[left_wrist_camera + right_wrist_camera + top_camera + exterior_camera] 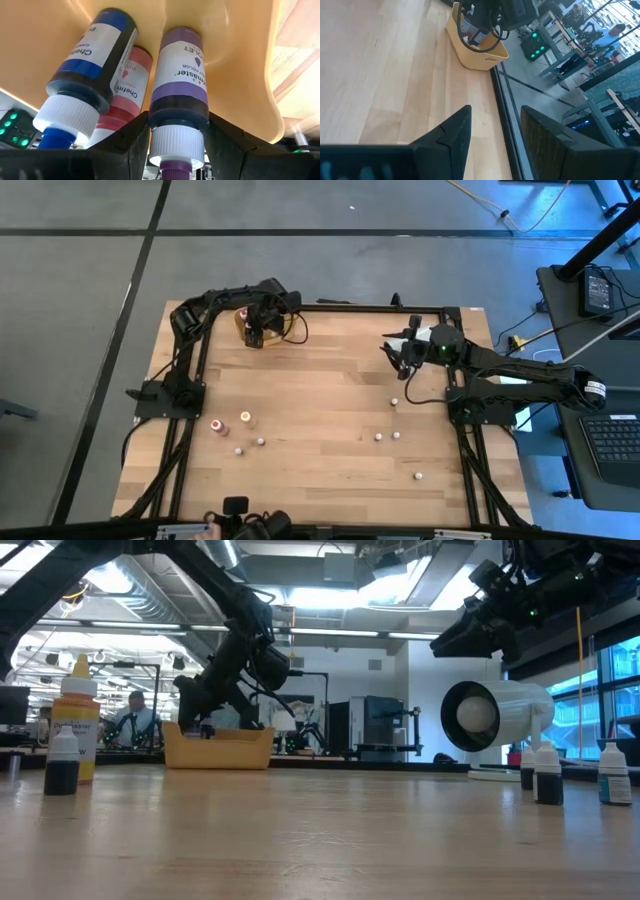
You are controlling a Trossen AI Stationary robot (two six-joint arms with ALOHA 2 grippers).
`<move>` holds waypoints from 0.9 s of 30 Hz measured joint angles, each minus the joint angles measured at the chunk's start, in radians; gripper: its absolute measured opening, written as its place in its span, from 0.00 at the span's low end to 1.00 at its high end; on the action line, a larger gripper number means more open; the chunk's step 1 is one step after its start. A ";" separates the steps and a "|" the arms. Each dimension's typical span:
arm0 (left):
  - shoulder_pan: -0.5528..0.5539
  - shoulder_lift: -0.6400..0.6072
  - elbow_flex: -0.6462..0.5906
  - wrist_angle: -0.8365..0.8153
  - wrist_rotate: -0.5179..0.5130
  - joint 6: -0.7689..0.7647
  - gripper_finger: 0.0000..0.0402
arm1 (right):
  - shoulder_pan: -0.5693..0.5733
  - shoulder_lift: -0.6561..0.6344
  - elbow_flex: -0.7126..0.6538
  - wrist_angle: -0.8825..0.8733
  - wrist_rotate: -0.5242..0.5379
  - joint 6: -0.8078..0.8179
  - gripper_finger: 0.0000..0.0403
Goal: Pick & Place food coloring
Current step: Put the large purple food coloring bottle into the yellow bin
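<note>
The food coloring is several tiny pale-capped bottles. Some stand loose on the wooden table [330, 410], such as a pair [245, 419] at the left and another pair [379, 437] at the right. Three lie in the yellow tray [262, 330] at the far left: a blue one [95, 55], a pink one [132, 80] and a violet one [180, 75]. My left gripper [177, 150] reaches down into the tray, shut on the violet bottle. My right gripper [495, 130] hangs open with nothing between its fingers, above the table's far right [398, 358]. My left gripper has the violet bottle's white cap and shoulder [177, 137] between its two fingers, one finger [135, 140] on each side. The fingers slant down into the tray and lie along the bottle. The bottle's body lies against the tray's inner wall [240, 75], beside the pink bottle.
A large white cylinder [495, 715] shows by the right arm. Loose bottles stand near the low camera at the left [62, 760] and at the right [548, 775]. A black frame [502, 100] runs along the table's far edge. The table's middle holds bare wood.
</note>
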State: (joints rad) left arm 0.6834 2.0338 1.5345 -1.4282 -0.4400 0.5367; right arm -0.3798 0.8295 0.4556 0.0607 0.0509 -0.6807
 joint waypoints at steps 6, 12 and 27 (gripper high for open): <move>-0.001 0.000 0.000 0.000 -0.006 -0.001 0.41 | 0.000 0.000 0.000 -0.002 0.000 -0.001 0.43; -0.002 0.000 0.000 -0.004 -0.009 -0.034 0.41 | 0.000 0.000 0.000 -0.002 0.000 -0.001 0.43; 0.000 0.000 0.000 -0.024 -0.009 -0.096 0.49 | 0.000 0.000 0.000 -0.002 0.000 -0.002 0.43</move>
State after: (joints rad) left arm 0.6838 2.0338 1.5340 -1.4524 -0.4488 0.4411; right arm -0.3798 0.8294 0.4553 0.0582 0.0509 -0.6823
